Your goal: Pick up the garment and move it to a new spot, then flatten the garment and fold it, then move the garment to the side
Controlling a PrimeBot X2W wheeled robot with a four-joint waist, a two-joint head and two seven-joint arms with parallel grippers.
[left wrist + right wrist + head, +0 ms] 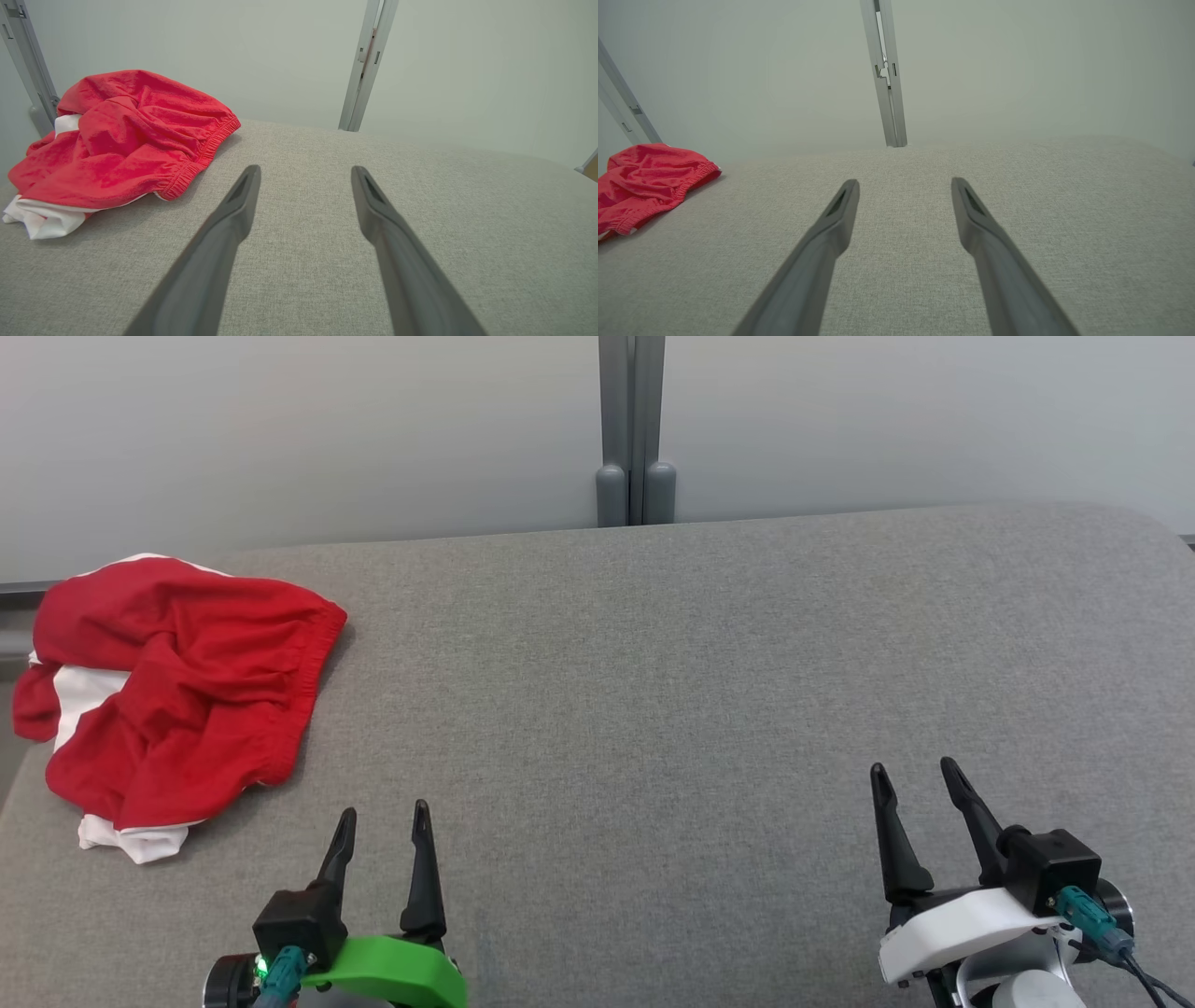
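You face what looks like a lab test bay, grey cloth-covered surface [653, 709], plain pale partition panels [280, 429] close behind it, grey metal post [631, 429] joining them mid-frame.

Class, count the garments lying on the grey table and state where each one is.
1. The crumpled red and white garment lies at the far left of the table, ahead and left of the left end effector. Its folds might hide another piece.
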